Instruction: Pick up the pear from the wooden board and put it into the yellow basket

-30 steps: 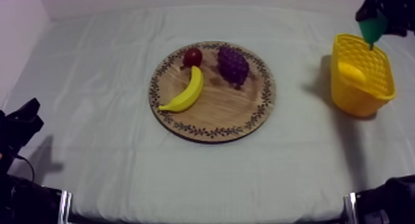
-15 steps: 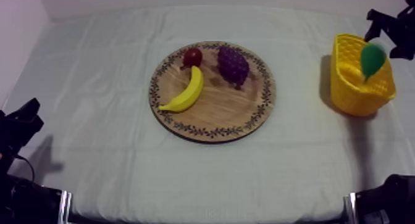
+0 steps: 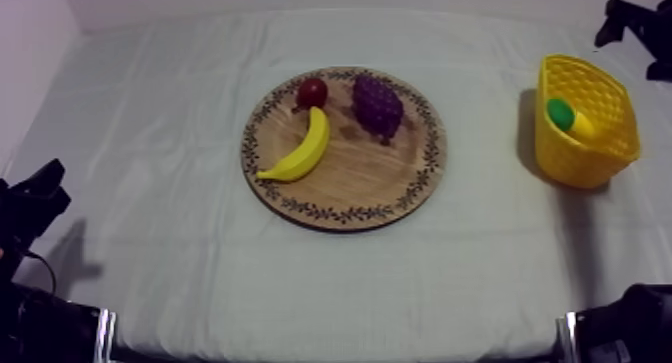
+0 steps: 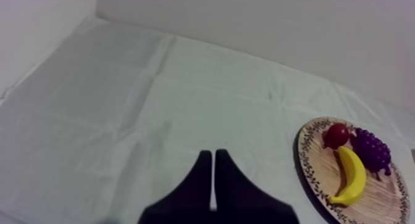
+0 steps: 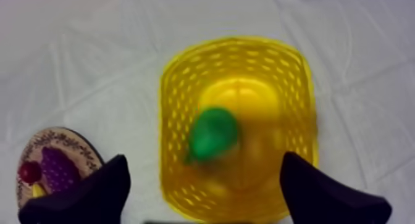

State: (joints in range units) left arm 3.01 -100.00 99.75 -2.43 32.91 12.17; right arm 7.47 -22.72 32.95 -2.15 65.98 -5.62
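The right arm reaches in over the table's (image 3: pixel 150 107) far right corner, poised above the yellow basket (image 3: pixel 575 162) with its wrist angled down into it. The right gripper (image 5: pixel 204 161) has its two black fingers (image 5: pixel 92 189) spread wide, one to either side of the basket, and nothing is between them. The pear (image 5: pixel 213 134) lies inside the basket, green and on its side, free of the fingers. The basket stands near the table's right edge.

The left arm is folded low at the near left corner. The left gripper (image 4: pixel 213 171) hangs over bare cloth with its fingers pressed together in a narrow wedge, holding nothing.

The wooden board (image 3: pixel 345 202) sits at the middle of the table, carrying the banana (image 3: pixel 300 147), the grapes (image 3: pixel 378 105) and the small red fruit (image 3: pixel 312 91).
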